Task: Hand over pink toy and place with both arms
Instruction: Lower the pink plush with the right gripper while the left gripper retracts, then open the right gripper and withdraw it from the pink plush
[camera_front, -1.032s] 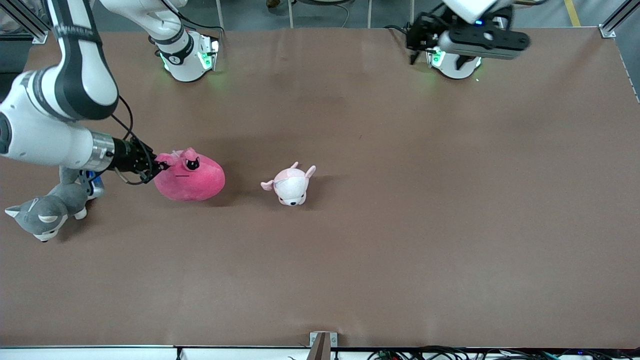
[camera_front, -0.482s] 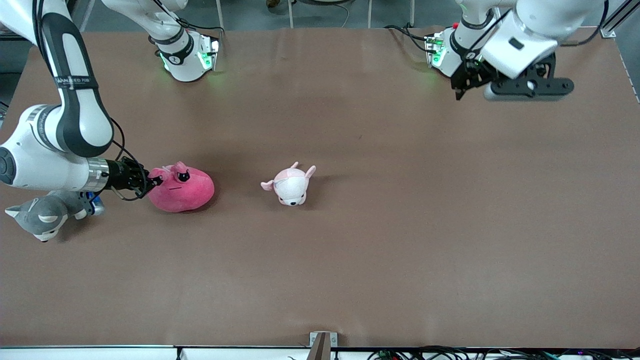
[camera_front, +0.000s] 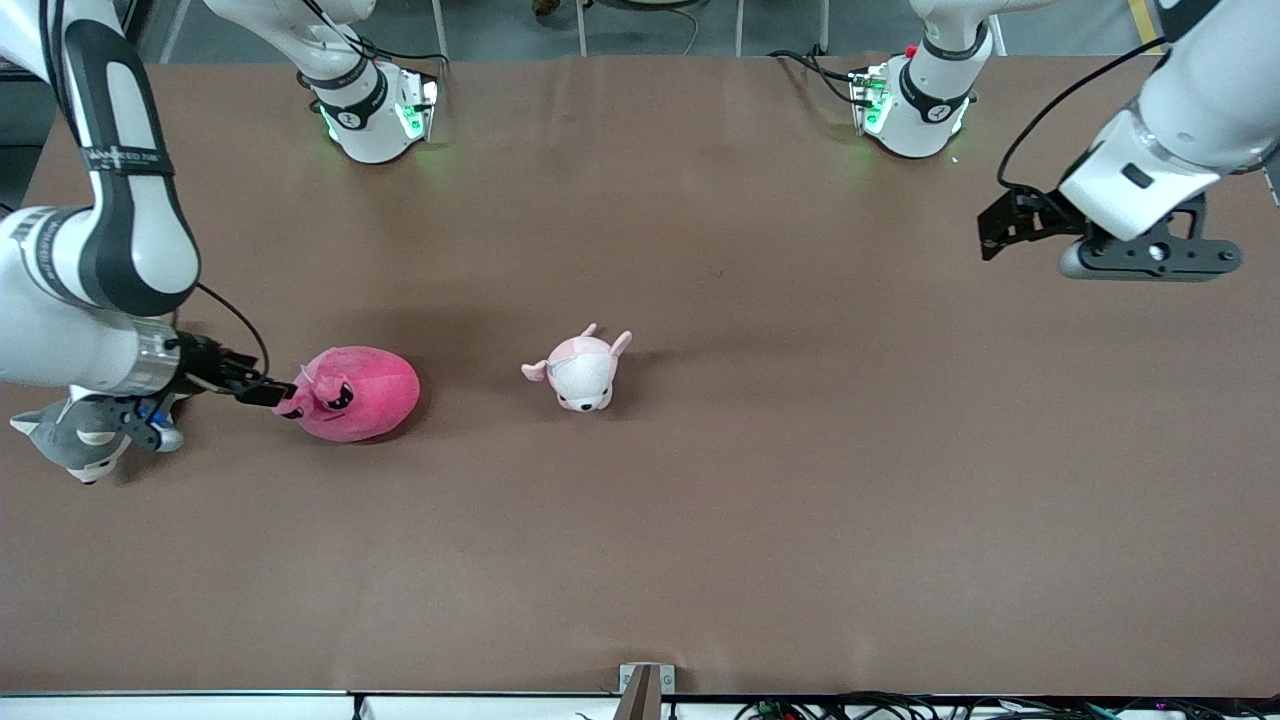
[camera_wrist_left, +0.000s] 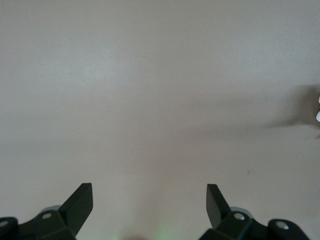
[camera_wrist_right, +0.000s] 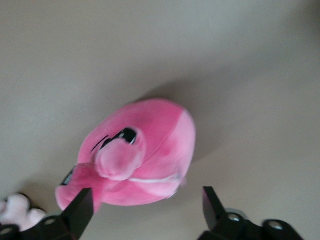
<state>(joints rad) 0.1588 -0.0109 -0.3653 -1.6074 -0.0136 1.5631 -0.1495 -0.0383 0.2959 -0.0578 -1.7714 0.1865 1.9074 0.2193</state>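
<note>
Pink toy (camera_front: 352, 393) on the table, right gripper (camera_wrist_right: 145, 202) fingers spread wide — holding nothing, left gripper (camera_wrist_left: 150, 202) fingers apart — empty

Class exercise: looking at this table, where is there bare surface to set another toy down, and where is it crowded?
Free: the wide stretch of table from the pale pink-and-white plush to the left arm's end, under the open left gripper, plus the whole strip nearest the camera. Crowded: the right arm's end, where the pink toy, the open right gripper and grey dog plush cluster.

Grey dog plush (camera_front: 75, 440) half hidden
</note>
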